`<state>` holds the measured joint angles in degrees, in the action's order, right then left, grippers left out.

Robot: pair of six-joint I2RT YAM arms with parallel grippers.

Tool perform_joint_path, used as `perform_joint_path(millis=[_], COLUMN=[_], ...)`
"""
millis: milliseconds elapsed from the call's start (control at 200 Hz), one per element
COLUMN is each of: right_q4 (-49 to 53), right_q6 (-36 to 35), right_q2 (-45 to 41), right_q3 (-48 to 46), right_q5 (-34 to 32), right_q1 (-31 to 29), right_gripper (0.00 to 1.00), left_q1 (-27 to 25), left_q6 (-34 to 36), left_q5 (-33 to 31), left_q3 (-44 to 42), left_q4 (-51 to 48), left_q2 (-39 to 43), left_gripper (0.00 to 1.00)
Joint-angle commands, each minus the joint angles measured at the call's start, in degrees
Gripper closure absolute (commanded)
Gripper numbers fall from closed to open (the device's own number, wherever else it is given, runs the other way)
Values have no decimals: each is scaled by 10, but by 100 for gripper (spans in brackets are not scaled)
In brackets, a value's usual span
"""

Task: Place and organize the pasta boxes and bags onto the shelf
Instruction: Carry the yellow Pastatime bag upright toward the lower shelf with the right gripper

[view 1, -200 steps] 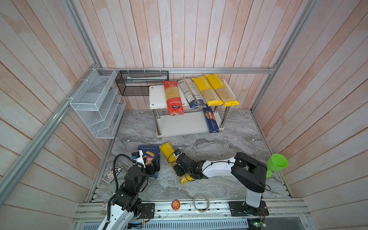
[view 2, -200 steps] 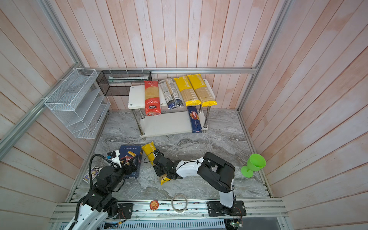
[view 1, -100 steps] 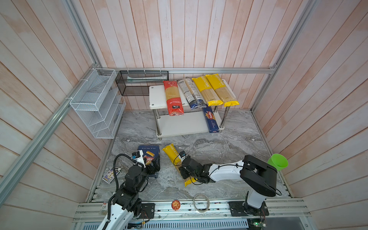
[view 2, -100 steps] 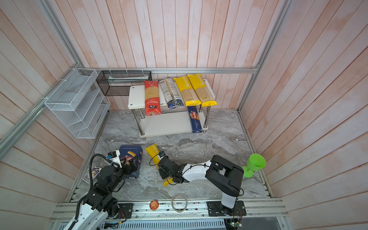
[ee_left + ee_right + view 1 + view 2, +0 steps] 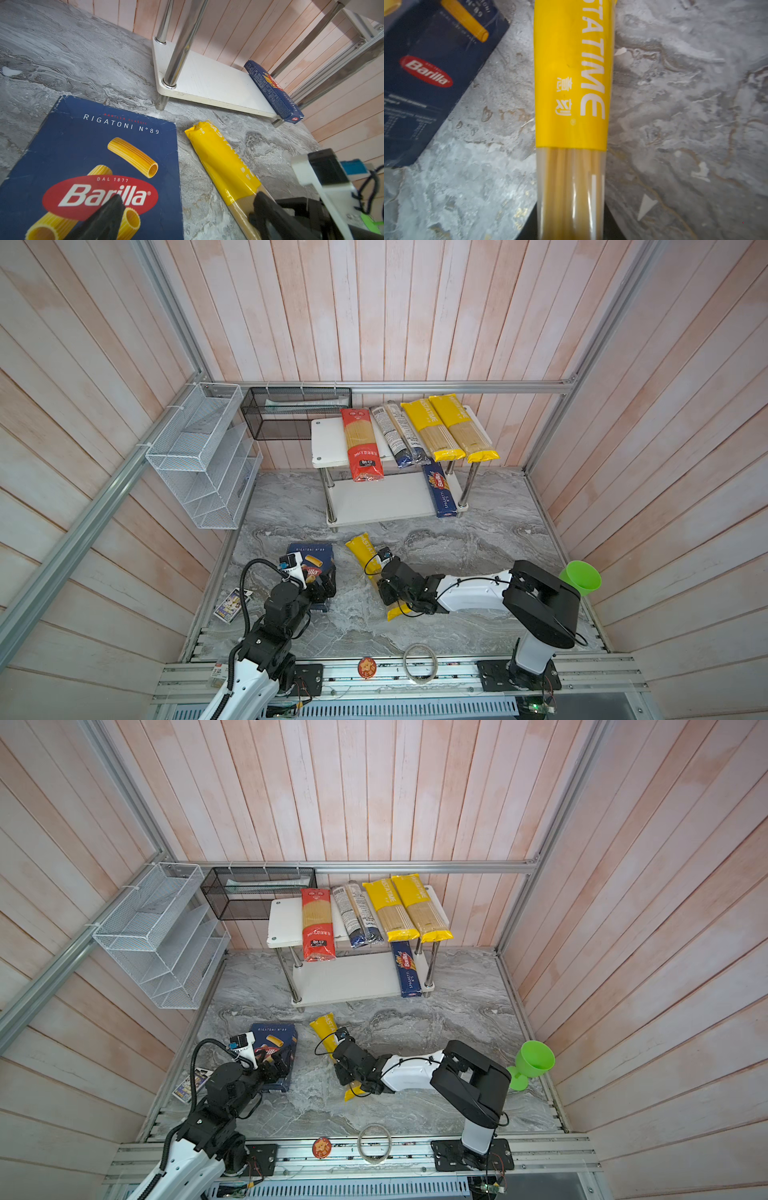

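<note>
A: The right claw (image 5: 384, 592)?
B: Clamped on the yellow bag (image 5: 363, 549), lying on the tabletop (image 5: 457, 556), nearer than the shelf (image 5: 386, 497), just right of the wide box (image 5: 309, 549).
A: The left claw (image 5: 326, 585)?
B: Apart, above that box.

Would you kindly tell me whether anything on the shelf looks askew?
The red bag juts well past the front edge of the shelf, on its top board; the spaghetti box overhangs the lower board's front edge too.
</note>
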<state>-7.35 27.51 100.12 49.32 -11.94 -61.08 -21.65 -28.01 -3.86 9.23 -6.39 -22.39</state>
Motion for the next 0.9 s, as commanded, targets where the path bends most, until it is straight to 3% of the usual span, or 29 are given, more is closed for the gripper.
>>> perform_joint_path(millis=[0, 700, 895], right_q4=[20, 93, 119], right_q6=[3, 14, -3], right_q2=[-35, -166, -187], right_q3=[24, 21, 32], right_q5=[-25, -108, -116], right_q1=[6, 21, 52], right_gripper=[85, 92, 92], left_q1=[3, 3, 2], left_q6=[11, 14, 13], left_q5=[6, 17, 17], left_q3=[-4, -8, -8], left_q4=[14, 10, 10], left_q2=[2, 18, 19], left_gripper=[0, 1, 0])
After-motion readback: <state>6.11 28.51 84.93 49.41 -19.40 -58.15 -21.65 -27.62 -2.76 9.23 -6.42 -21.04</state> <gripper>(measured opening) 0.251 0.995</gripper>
